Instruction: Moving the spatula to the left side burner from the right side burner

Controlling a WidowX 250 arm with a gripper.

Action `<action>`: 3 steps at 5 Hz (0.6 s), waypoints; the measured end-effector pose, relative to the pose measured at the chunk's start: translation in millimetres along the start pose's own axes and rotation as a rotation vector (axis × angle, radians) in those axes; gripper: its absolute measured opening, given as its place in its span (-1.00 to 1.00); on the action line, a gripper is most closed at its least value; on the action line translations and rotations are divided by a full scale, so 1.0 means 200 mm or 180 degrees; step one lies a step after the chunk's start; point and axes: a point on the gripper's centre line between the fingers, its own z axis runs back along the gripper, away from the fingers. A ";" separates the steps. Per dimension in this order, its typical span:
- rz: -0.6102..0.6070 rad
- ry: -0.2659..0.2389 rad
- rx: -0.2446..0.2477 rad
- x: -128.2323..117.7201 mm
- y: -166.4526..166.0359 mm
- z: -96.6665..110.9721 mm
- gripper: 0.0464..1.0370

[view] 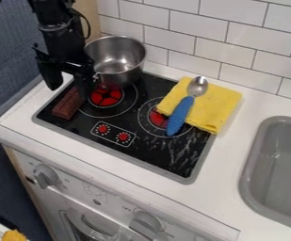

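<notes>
The gripper (68, 89) hung above the cooktop's (201, 162) left edge, its jaws apart. On the cooktop's right side, the blue-handled spoon (183, 111) lay with its metal bowl on a folded yellow cloth (219, 106) and its handle reaching over the right burner (159, 118). The cloth overlapped the cooktop's back right corner. A steel pot (117, 59) stood at the cooktop's back left, and a brown block (66, 106) lay along its left edge.

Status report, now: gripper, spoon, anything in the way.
Gripper open, beside left burner. Blue-handled spoon on yellow cloth, handle over right burner. Pot and brown block crowd left burner.
</notes>
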 end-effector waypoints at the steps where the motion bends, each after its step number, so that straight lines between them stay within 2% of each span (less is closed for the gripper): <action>1: 0.0010 0.0089 -0.0041 -0.02 -0.01 -0.04 0.93; 2: -0.0089 0.0184 -0.0119 -0.03 -0.14 -0.07 0.93; 3: -0.0315 0.0190 -0.0153 -0.04 -0.34 -0.06 0.93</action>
